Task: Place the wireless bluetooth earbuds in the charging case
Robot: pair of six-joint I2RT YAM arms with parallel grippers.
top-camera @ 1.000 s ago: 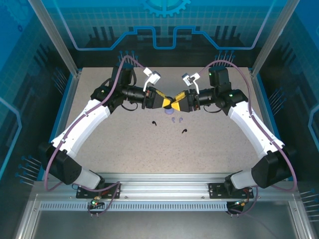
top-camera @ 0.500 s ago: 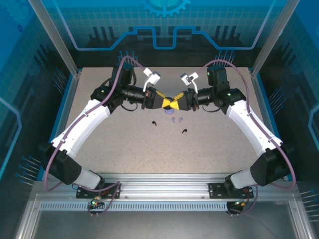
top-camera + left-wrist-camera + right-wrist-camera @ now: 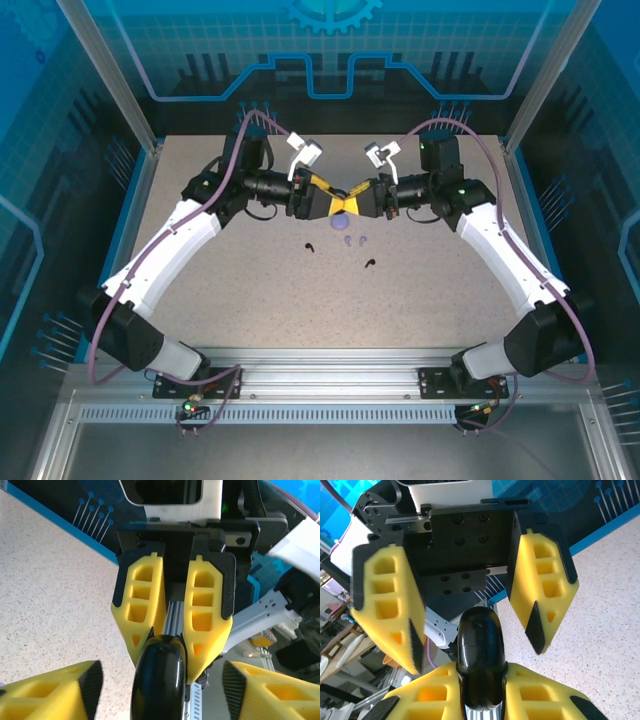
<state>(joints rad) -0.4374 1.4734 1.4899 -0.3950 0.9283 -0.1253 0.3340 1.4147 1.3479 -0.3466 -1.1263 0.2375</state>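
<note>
A black charging case (image 3: 479, 645) is held above the table, with my right gripper (image 3: 481, 680) shut on its lower half. My left gripper (image 3: 160, 680) is open, its fingers (image 3: 387, 610) standing wide on either side of the case without touching it. In the top view both grippers meet nose to nose, left gripper (image 3: 338, 204) and right gripper (image 3: 353, 202), over the far middle of the table. Below them lies a lilac case (image 3: 343, 225). Two pale lilac earbuds (image 3: 355, 240) lie just in front of it. A black earbud (image 3: 310, 247) and another black earbud (image 3: 370, 263) lie nearer.
The speckled table (image 3: 250, 290) is bounded by a blue rim and transparent blue walls (image 3: 120, 110) at the sides and back. The arm bases sit on a metal rail (image 3: 330, 365) at the near edge.
My left gripper has opened and let go of the black case. The right gripper has closed on it. Both arms stay almost where they were.
</note>
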